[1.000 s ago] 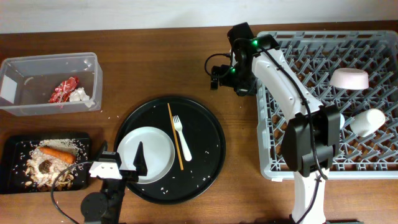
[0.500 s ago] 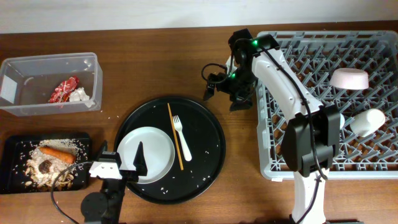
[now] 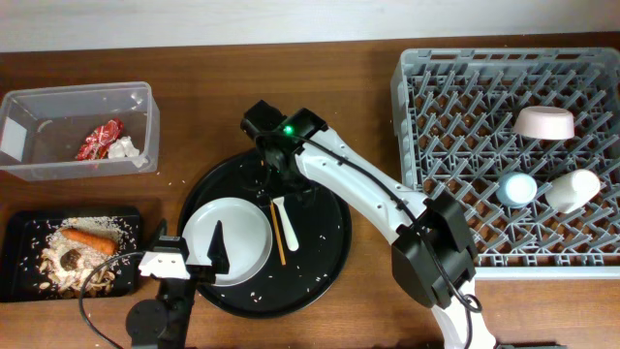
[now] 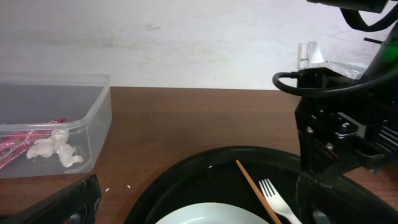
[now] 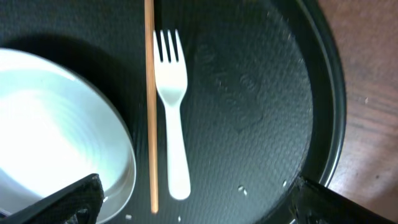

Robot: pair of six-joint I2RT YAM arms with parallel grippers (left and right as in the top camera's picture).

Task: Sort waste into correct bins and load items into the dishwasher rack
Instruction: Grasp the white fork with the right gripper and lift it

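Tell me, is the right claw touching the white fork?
Apart. In the right wrist view, the white fork lies between the fingers of the right claw, and bare round black tray shows between it and each finger.

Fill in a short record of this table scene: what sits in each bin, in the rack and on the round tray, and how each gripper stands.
Clear plastic rectangular tub: crumpled red wrapper, crumpled white paper
Shallow black rectangular tray: orange carrot, small dark brown lump, beige crumbs
Large grey pegged dishwasher rack: white bowl, small pale blue cup, white cup
Large round black tray: white round plate, white plastic fork, thin wooden stick
Left gripper: open, at the plate's edge
Right gripper: open, above fork and stick
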